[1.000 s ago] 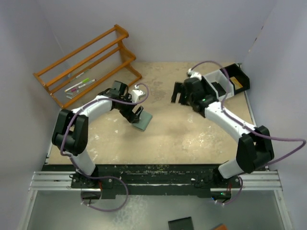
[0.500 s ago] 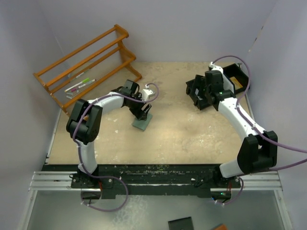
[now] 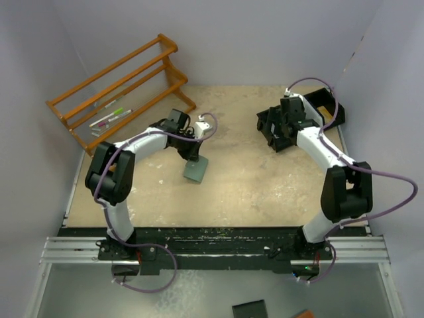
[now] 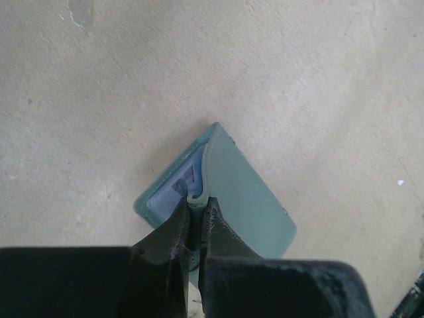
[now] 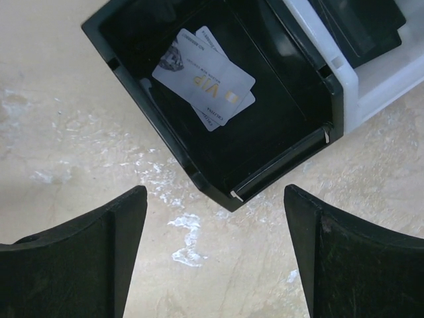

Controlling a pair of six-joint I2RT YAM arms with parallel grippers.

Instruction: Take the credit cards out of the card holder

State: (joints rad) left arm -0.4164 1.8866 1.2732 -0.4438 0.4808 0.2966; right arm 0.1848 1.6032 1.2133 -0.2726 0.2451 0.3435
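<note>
Left gripper (image 4: 195, 204), low centre of its wrist view, is pinched tight on the edge of the card holder's (image 4: 245, 199) teal cover, apparently to peel it open where it lies on the tan table (image 4: 99, 99); light blue lining shows beneath. Right gripper (image 5: 212, 199) hangs spread wide, holding nothing, over the black bin tray's (image 5: 285, 126) near corner, likely the drop spot: two credit cards (image 5: 202, 76) lie overlapped at upper left.
</note>
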